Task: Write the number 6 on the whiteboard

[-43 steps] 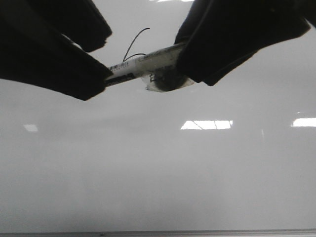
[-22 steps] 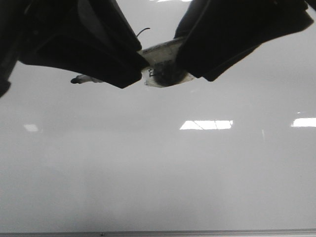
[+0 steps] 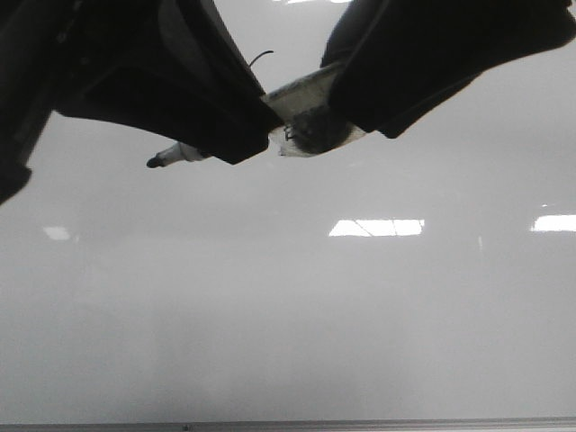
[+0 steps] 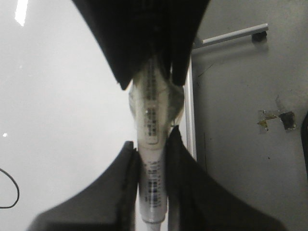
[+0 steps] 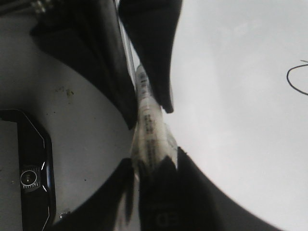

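The whiteboard point(image 3: 297, 324) fills the front view, glossy and mostly bare, with its thin frame edge along the bottom. Above it both arms meet on one marker point(image 3: 301, 99), whose long axis runs across the view, tip point(image 3: 155, 163) toward the robot's left and clear of the board. The left gripper point(image 4: 153, 159) is pinched on the barrel, and the right gripper point(image 5: 154, 166) is clamped on the taped rear end (each wrist view shows the other arm's fingers on the same marker). The number 6 point(image 3: 258, 57) shows only as a thin black curl just beyond the grippers, its loop mostly hidden; an arc of it appears in both wrist views. The left gripper sits nearer the tip, which points away from the stroke.
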Action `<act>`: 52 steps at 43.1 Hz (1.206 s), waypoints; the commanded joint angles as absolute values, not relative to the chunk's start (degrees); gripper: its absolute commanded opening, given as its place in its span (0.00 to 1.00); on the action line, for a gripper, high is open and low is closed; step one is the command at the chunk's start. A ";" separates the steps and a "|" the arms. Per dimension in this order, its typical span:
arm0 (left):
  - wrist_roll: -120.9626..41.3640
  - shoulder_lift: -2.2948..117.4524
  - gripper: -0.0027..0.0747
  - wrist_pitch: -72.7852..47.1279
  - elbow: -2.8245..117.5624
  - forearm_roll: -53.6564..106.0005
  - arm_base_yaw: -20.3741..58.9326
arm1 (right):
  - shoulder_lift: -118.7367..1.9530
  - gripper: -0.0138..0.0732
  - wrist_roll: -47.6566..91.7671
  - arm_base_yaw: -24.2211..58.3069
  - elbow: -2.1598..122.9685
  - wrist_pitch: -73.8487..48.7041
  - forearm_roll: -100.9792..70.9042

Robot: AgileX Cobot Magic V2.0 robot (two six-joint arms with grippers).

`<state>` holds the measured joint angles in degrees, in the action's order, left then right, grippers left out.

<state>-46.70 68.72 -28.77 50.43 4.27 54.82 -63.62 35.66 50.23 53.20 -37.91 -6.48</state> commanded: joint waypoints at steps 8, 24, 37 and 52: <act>-39.66 66.49 0.01 -26.85 51.14 4.56 49.56 | -57.93 0.60 21.99 43.64 53.82 -35.33 -0.58; -16.58 53.30 0.01 -24.24 40.73 4.68 21.63 | -35.45 0.18 0.97 20.07 36.15 -31.22 1.26; -12.03 51.08 0.01 -23.98 37.28 5.78 -3.62 | -22.99 0.09 0.00 13.59 27.82 -26.08 1.21; -12.03 65.94 0.01 -10.12 37.02 9.61 -10.09 | -22.90 0.09 0.00 13.59 27.60 -26.03 1.21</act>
